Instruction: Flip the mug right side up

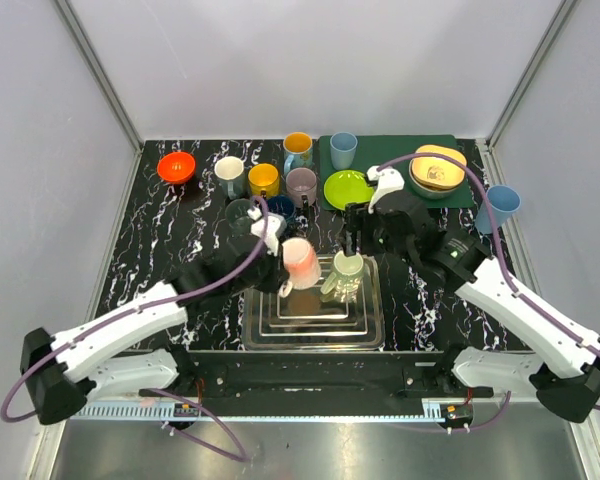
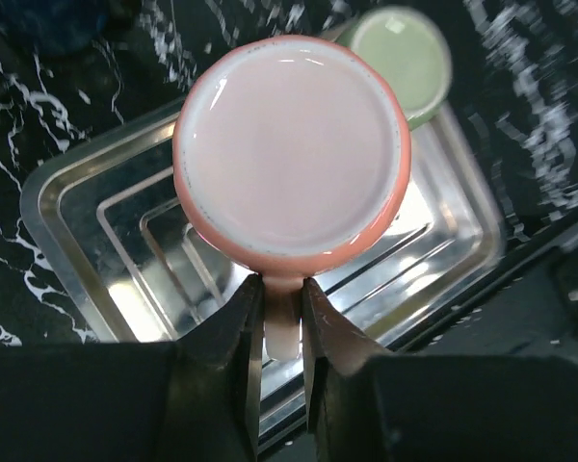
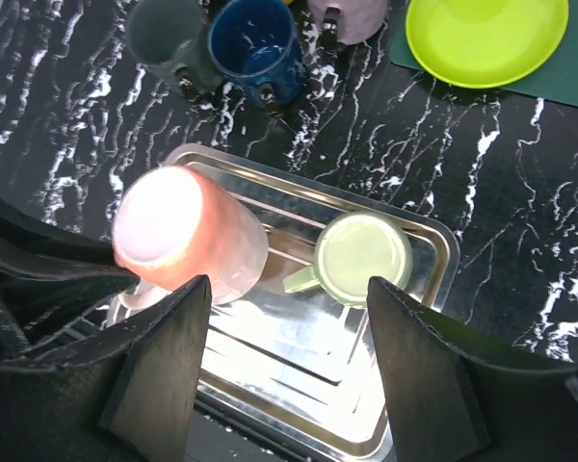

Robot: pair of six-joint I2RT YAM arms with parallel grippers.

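Salmon-pink ceramic mug (image 1: 300, 262) held by left gripper (image 1: 279, 280) above stainless-steel tray (image 1: 370, 335), pale green mug (image 1: 345, 277) set in tray beneath right gripper (image 1: 352, 246).

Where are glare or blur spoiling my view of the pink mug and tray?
Left wrist: pink mug sharp, steel tray throws bright reflections, green mug soft. Right wrist: the pink mug's flat end is washed nearly white, tray floor glares, fingers dark and blurred. Top external: even light, mild sheen on the tray.

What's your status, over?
Left gripper shut on pink mug handle, mug tilted over tray. Right gripper open above green mug, which sits close beside.
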